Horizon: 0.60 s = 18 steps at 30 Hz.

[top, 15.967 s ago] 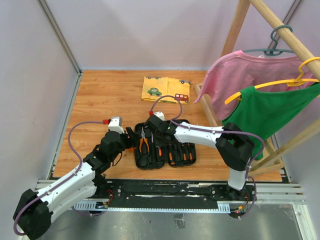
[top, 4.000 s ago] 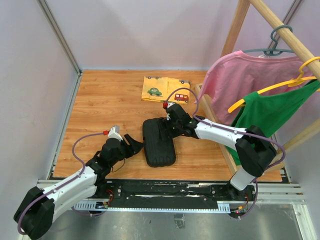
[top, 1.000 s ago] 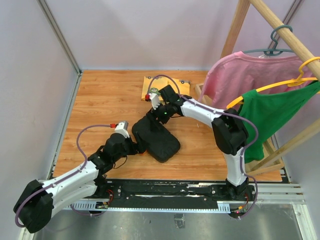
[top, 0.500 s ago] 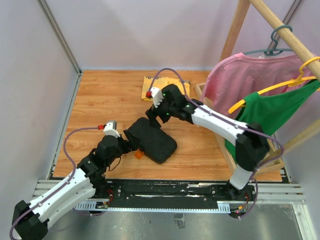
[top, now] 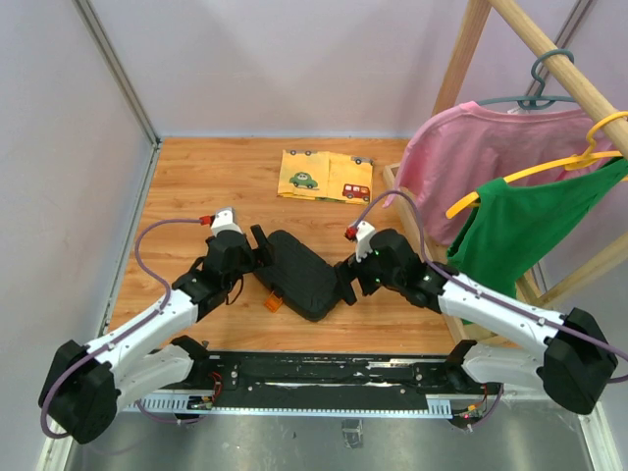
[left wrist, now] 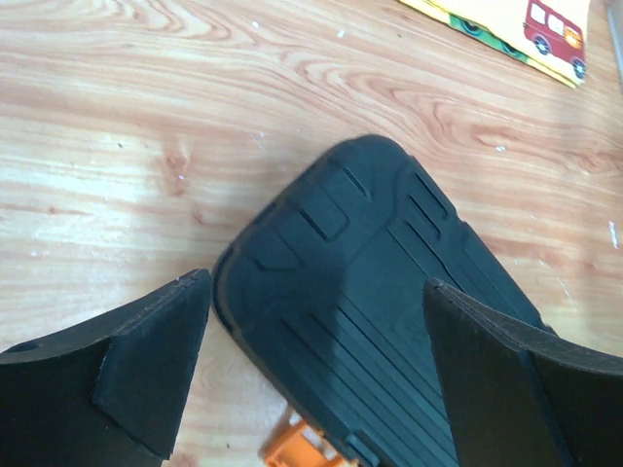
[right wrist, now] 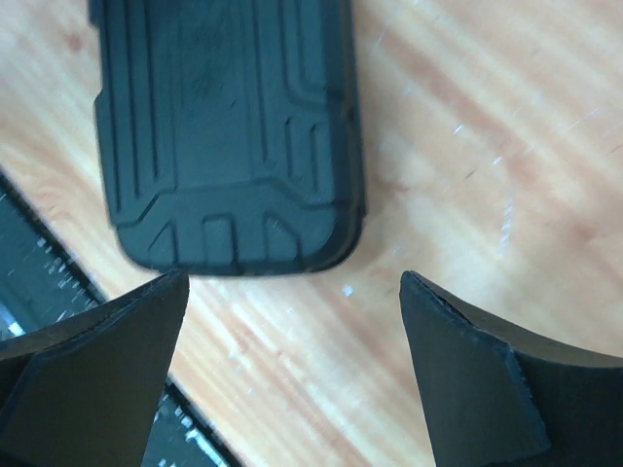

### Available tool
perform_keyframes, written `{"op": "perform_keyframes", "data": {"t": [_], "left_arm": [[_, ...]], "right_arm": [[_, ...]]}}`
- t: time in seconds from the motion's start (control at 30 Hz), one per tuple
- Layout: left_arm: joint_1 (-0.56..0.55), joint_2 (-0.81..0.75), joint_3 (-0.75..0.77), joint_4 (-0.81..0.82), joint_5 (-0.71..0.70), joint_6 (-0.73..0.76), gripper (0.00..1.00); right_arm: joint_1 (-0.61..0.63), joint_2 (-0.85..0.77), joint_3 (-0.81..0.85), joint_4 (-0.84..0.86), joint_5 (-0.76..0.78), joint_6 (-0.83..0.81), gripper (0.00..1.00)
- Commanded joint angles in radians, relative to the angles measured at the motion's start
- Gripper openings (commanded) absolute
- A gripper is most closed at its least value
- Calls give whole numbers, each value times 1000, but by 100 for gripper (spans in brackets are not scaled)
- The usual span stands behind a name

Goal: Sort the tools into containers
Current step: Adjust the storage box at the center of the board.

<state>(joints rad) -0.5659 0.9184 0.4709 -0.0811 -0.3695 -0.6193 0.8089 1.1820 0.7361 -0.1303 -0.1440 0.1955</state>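
The case (top: pixel 299 273) lies shut on the table (top: pixel 196 186), ribbed side up, near the middle of the near edge. It sits on a slant, one rounded end toward the far left and the other toward the near right. Its orange latch (top: pixel 274 302) sticks out from the long side that faces the near-left corner.

The left gripper (top: pixel 260 257) is low at the far-left end of the case with its fingers (left wrist: pixel 127 360) spread wide. In the left wrist view the rounded end of the case (left wrist: pixel 380 292) lies between them, and the latch (left wrist: pixel 302 449) shows at the bottom edge. I cannot tell whether either finger touches the case.

The right gripper (top: pixel 345 280) is at the near-right end, its fingers (right wrist: pixel 496 370) also wide apart and clamped on nothing. In the right wrist view the case (right wrist: pixel 234 126) lies just ahead of the fingertips, with bare wood between them.

A yellow cloth (top: pixel 326 176) lies flat toward the far edge, well apart from the case.
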Motion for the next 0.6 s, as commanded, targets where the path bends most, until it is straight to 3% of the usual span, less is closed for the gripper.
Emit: {"op": "perform_keyframes", "data": {"t": [0.0, 0.3, 0.57], "left_arm": [[55, 100, 37, 107, 13, 80, 94], [106, 224, 30, 242, 147, 146, 95], [106, 220, -40, 350, 355, 157, 92]], "right_arm": [[54, -89, -121, 88, 7, 156, 91], [181, -18, -211, 245, 75, 305, 90], [188, 76, -184, 257, 108, 396, 88]]}}
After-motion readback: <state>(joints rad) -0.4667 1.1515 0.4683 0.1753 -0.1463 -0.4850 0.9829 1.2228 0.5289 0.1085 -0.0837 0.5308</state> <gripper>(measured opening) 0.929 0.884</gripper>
